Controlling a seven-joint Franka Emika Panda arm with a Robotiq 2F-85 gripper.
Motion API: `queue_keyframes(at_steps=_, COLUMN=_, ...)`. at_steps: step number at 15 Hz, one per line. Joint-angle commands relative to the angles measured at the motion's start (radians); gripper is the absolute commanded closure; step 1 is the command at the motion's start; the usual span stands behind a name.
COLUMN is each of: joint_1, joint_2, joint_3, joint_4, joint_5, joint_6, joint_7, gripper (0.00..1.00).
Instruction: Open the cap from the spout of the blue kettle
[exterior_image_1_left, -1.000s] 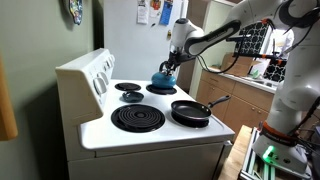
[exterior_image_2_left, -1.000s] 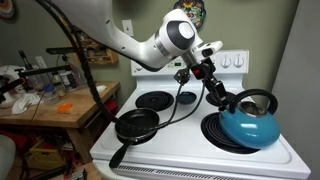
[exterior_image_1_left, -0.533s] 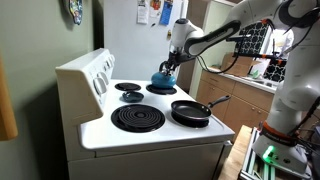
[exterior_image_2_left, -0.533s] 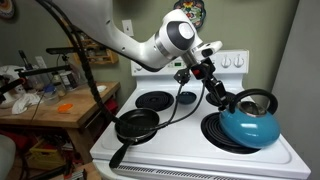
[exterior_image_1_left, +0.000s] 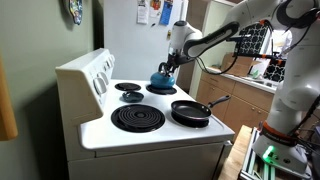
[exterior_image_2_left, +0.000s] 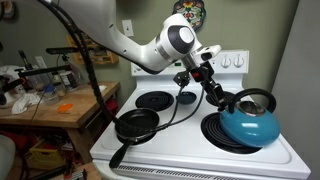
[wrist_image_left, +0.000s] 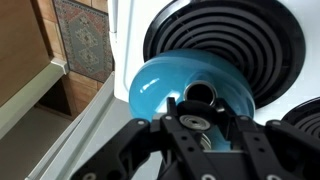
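The blue kettle (exterior_image_1_left: 162, 77) (exterior_image_2_left: 250, 124) stands on a front coil burner of the white stove (exterior_image_1_left: 95, 128). In the wrist view it fills the middle (wrist_image_left: 155, 85). Its short spout (wrist_image_left: 200, 93) shows as a dark round opening that faces the camera. Just below the opening sits a small black round cap (wrist_image_left: 191, 113) with a metal disc on it. My gripper (wrist_image_left: 195, 106) (exterior_image_2_left: 221, 98) (exterior_image_1_left: 170, 64) is at the spout, with a fingertip pressed on each side of the cap. The kettle's handle is hidden in the wrist view.
A black frying pan (exterior_image_1_left: 190, 112) (exterior_image_2_left: 137, 125) sits on a front burner with its handle out over the stove edge. The stove's raised control panel (exterior_image_2_left: 232, 61) is behind the kettle. A cluttered wooden table (exterior_image_2_left: 60, 105) stands beside the stove.
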Motion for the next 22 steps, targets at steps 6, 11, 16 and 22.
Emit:
queue_keyframes(at_steps=6, joint_1=0.006, joint_2=0.045, joint_3=-0.002, joint_4=0.008, joint_5=0.02, joint_6=0.065, joint_7=-0.033, gripper=0.83)
queue_keyframes(at_steps=11, joint_1=0.011, joint_2=0.064, joint_3=-0.003, joint_4=0.01, joint_5=0.045, joint_6=0.072, joint_7=-0.064, gripper=0.83)
queue_keyframes(at_steps=16, joint_1=0.017, joint_2=0.052, joint_3=-0.006, joint_4=0.015, joint_5=0.034, joint_6=0.059, joint_7=-0.069, gripper=0.26)
queue_keyframes(at_steps=22, joint_1=0.037, joint_2=-0.035, joint_3=0.02, joint_4=0.007, joint_5=0.074, joint_6=0.037, joint_7=-0.155, gripper=0.0)
